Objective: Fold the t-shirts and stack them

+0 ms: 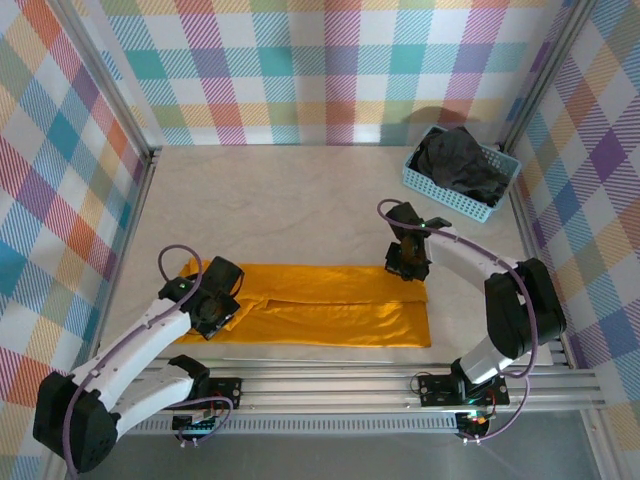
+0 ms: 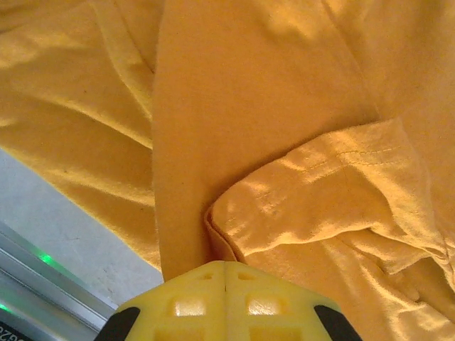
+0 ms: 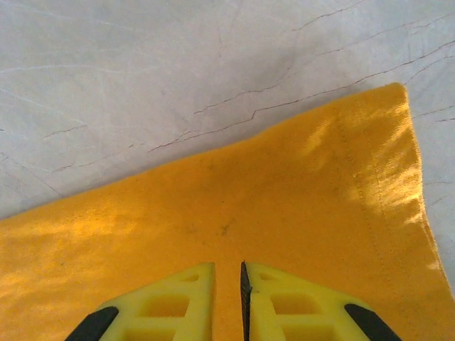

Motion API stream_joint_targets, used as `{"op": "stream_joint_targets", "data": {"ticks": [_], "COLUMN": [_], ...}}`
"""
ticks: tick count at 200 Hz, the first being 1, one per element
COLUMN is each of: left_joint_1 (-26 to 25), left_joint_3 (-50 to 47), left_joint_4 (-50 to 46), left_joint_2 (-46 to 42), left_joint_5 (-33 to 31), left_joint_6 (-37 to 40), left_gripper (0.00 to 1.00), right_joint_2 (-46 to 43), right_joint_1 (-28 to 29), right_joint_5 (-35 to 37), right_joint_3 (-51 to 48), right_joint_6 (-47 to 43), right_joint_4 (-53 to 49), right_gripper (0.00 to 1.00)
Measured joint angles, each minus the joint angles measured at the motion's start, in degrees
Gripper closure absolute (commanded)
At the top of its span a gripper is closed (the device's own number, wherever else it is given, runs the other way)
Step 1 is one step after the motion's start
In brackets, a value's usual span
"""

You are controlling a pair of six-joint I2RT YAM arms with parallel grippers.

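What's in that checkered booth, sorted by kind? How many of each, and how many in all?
orange-yellow t-shirt: 1
charcoal-black t-shirt: 1
light blue basket: 1
robot arms: 2, the left arm and the right arm
Total: 5

Flat t-shirt (image 1: 330, 305) lies spread across near part of tabletop (image 1: 280, 210), long side left to right. Left claw (image 1: 212, 305) sits on its left end, right claw (image 1: 405, 268) over its far right corner. Basket (image 1: 440, 200) stands at far right corner of tabletop, well apart; bundled t-shirt (image 1: 460, 165) inside it.
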Motion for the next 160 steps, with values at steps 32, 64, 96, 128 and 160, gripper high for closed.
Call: {"op": "stream_joint_targets", "data": {"ticks": [32, 64, 96, 128, 160], "left_joint_1": [-1.14, -2.99, -6.14, -9.4, -9.75], "left_joint_3": [0.02, 0.02, 0.02, 0.02, 0.02], "left_joint_4": [2.27, 5.25, 8.63, 10.19, 10.32], "left_joint_2": [1.99, 2.27, 3.08, 3.28, 3.21], "left_joint_5": [0.44, 1.2, 1.49, 0.98, -0.11], "left_joint_6": [-0.02, -0.02, 0.0, -0.02, -0.26], "left_gripper": [1.0, 1.0, 1.0, 1.0, 1.0], "right_joint_2": [0.61, 1.99, 4.98, 7.89, 9.6], "right_joint_1": [0.0, 0.52, 2.64, 3.26, 2.58], "right_joint_5": [-0.11, -1.14, -1.75, -1.77, -2.08], "right_joint_3": [-0.02, -0.04, -0.02, -0.02, 1.03], "right_joint_6": [0.0, 0.24, 0.94, 1.68, 2.14], "right_joint_4": [0.07, 0.57, 1.07, 1.49, 1.31], "right_gripper": [0.82, 0.82, 0.82, 0.81, 0.81]}}
